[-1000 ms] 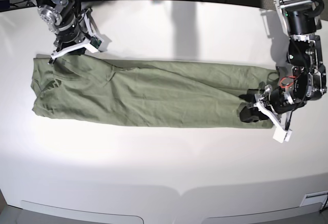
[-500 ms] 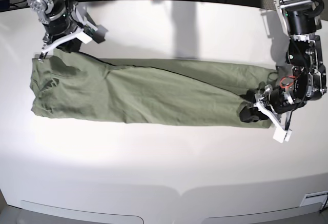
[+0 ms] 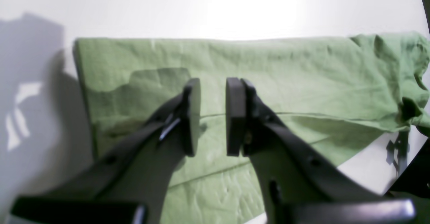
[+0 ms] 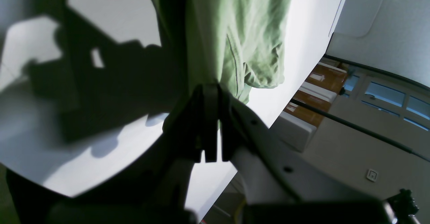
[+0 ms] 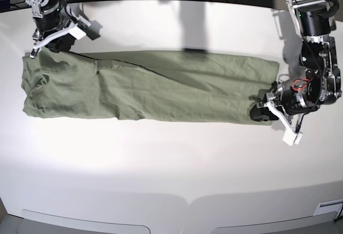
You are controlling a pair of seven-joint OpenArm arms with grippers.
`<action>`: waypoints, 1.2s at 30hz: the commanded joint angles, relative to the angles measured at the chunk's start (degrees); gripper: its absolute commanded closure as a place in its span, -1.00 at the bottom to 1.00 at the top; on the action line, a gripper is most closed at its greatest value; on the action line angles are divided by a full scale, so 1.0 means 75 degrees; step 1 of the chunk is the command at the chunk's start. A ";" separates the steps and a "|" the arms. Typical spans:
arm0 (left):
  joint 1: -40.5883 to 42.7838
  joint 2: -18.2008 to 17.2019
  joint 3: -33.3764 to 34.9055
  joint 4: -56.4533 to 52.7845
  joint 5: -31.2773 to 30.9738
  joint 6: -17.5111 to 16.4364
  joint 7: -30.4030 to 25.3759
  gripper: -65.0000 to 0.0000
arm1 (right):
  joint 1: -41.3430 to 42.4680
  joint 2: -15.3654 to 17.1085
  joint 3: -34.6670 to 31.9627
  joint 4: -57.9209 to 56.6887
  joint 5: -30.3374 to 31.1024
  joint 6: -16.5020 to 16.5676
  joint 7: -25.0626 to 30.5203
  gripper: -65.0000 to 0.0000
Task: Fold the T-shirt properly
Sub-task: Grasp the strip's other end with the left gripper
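Green T-shirt [image 5: 144,87] lies as a long folded strip across the white table [image 5: 171,164]. At its left end the right gripper [image 5: 35,52] is clenched on the top corner; at its right end the left gripper [image 5: 265,113] hovers, pads parted, holding nothing.

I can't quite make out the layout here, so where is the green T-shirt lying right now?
In the base view the T-shirt stretches as a long band across the white table, between the right gripper pinching its far-left corner and the left gripper at its right end.
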 commanded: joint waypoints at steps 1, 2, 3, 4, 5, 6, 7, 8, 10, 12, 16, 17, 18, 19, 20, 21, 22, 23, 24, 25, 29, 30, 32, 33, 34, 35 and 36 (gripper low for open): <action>-0.0111 -0.0050 -0.0020 0.0152 -0.0143 -0.0052 -0.0082 0.59 | 0.0003 0.0146 0.0052 0.0119 -0.0137 -0.0146 0.0009 1.00; -0.0058 -0.0041 -0.0020 0.0152 -0.0067 -0.0050 -0.0085 0.59 | 0.0003 0.0146 0.0052 0.0119 -0.0137 -0.0146 0.0015 1.00; -0.0015 -0.0023 -0.0020 0.0152 0.0140 -0.0050 -0.0099 0.60 | 0.0003 0.0146 0.0052 0.0119 -0.0137 -0.0143 0.0029 1.00; 0.0026 -0.0006 -0.0020 0.0152 0.0440 -0.0050 -0.0146 0.62 | 0.0003 0.0143 0.0052 0.0119 -0.0137 -0.0143 0.0035 1.00; 0.0079 -0.0009 -0.0020 0.0152 0.0828 -0.0050 -0.0271 0.62 | 0.0003 0.0143 0.0052 0.0119 -0.0137 -0.0146 0.0038 1.00; 0.0114 -0.0012 -0.0020 0.0152 0.1224 -0.0050 -0.0478 0.62 | 0.0006 0.0146 0.0052 0.0119 -0.0134 -0.0143 0.0038 1.00; 0.0131 -0.0017 -0.0020 0.0152 0.1600 -0.0050 -0.0688 0.62 | 0.0003 0.0143 0.0052 0.0119 -0.0134 -0.0143 0.0035 1.00; 0.0125 -0.0038 -0.0020 0.0157 0.1816 -0.0050 -0.0831 0.62 | 0.0003 0.0146 0.0052 0.0119 -0.0134 -0.0143 0.0038 1.00; 0.0087 -0.0099 -0.0020 0.0361 0.1845 -0.0061 -0.0988 0.62 | 0.0003 0.0143 0.0052 0.0119 -0.0125 -0.0143 0.0041 1.00; 0.0087 -0.0143 -0.0020 0.0828 0.1839 -0.0350 -0.1011 0.62 | 0.0006 0.0143 0.0052 0.0119 -0.0108 -0.0143 0.0090 1.00; 0.0128 -0.0265 -0.0020 0.1658 0.2069 -0.0632 -0.1011 0.62 | 0.0003 0.0143 0.0052 0.0119 -0.0079 -0.0140 0.0079 1.00; 0.0125 -0.0294 -0.0020 0.1679 0.2203 -0.0632 -0.1014 0.62 | 0.0003 0.0143 0.0052 0.0119 -0.0079 -0.0140 0.0079 1.00; 0.0131 -0.0312 -0.0020 0.1673 0.2387 -0.0632 -0.1008 0.61 | 0.0003 0.0143 0.0052 0.0119 -0.0079 -0.0140 0.0079 1.00; 0.0172 -0.0315 -0.0020 0.1655 0.2524 -0.0629 -0.0982 0.61 | 0.0003 0.0143 0.0052 0.0119 -0.0079 -0.0140 0.0079 1.00; 0.0233 -0.0332 -0.0020 0.1644 0.2524 -0.0629 -0.0947 0.59 | 0.0003 0.0143 0.0052 0.0119 -0.0085 -0.0140 0.0082 1.00; 0.0306 -0.0332 -0.0020 0.1641 0.2524 -0.0629 -0.0947 0.55 | 0.0003 0.0140 0.0052 0.0119 -0.0082 -0.0140 0.0082 1.00; 0.0370 -0.0329 -0.0020 0.1644 0.2524 -0.0629 -0.0953 0.48 | 0.0003 0.0119 0.0052 0.0119 -0.0085 -0.0140 0.0079 1.00; 0.0443 -0.0329 -0.0020 0.1644 0.2527 -0.0629 -0.0956 0.38 | 0.0003 0.0090 0.0052 0.0119 -0.0085 -0.0140 0.0073 1.00; 0.0493 -0.0329 -0.0020 0.1644 0.2530 -0.0629 -0.0988 0.29 | 0.0003 0.0038 0.0052 0.0119 -0.0082 -0.0137 0.0073 1.00; 0.0519 -0.0329 -0.0020 0.1644 0.2527 -0.0629 -0.1035 0.19 | 0.0003 -0.0003 0.0052 0.0119 -0.0082 -0.0137 0.0076 1.00; 0.0621 -0.0329 -0.0017 0.1620 0.2538 -0.0632 -0.1195 0.04 | 0.0000 -0.0108 0.0052 0.0119 -0.0082 -0.0134 0.0061 1.00; 0.0673 -0.0329 -0.0017 0.1591 0.2620 -0.0632 -0.1323 0.04 | 0.0000 -0.0105 0.0052 0.0119 -0.0085 -0.0134 0.0058 1.00; 0.0772 -0.0329 -0.0020 0.1469 0.2894 -0.0629 -0.1603 0.04 | 0.0000 -0.0105 0.0052 0.0119 -0.0085 -0.0134 0.0058 1.00; 0.0804 -0.0329 -0.0017 0.1358 0.2943 -0.0629 -0.1658 0.04 | 0.0003 -0.0108 0.0052 0.0119 -0.0085 -0.0134 0.0052 1.00; 0.0804 -0.0329 -0.0017 0.1227 0.2929 -0.0629 -0.1667 0.04 | 0.0000 -0.0108 0.0052 0.0119 -0.0082 -0.0134 0.0052 1.00; 0.0804 -0.0329 -0.0017 0.1084 0.2923 -0.0627 -0.1670 0.04 | 0.0000 -0.0108 0.0052 0.0119 -0.0085 -0.0134 0.0052 1.00; 0.0801 -0.0326 -0.0017 0.0953 0.2920 -0.0627 -0.1679 0.04 | 0.0000 -0.0108 0.0052 0.0119 -0.0082 -0.0134 0.0050 1.00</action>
